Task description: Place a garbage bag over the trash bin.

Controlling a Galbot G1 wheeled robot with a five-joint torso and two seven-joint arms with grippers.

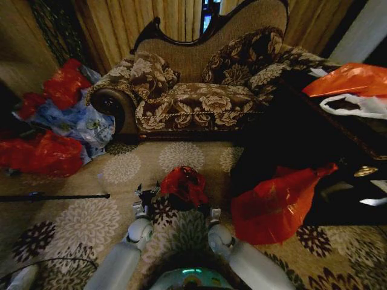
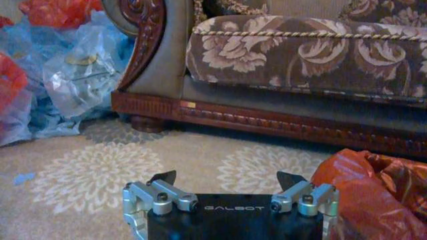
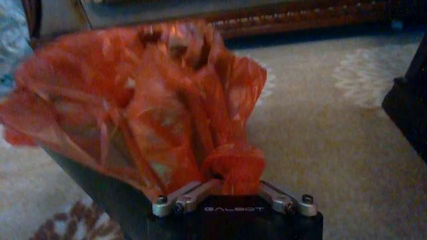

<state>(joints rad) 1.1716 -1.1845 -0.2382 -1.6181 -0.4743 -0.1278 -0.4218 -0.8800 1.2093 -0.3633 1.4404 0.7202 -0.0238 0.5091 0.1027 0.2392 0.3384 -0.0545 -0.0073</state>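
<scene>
From the head camera, the garbage bag [image 1: 183,184] lies bunched over the trash bin [image 1: 181,202] on the flowered carpet [image 1: 91,223], in front of the sofa [image 1: 199,90]. The left gripper [image 1: 144,196] sits just beside the bag on its left; the right gripper [image 1: 213,212] is at the bag's right edge. A larger orange-red bag [image 1: 275,202] lies to the right.

In the left wrist view, the left gripper [image 2: 227,179] has its fingers spread apart, holding nothing (carpet shows between them), with the bag [image 2: 373,195] beside it.

In the right wrist view, the right gripper [image 3: 230,192] is clamped on a gathered fold of the bag [image 3: 147,110], which drapes over the dark bin [image 3: 100,200].
</scene>
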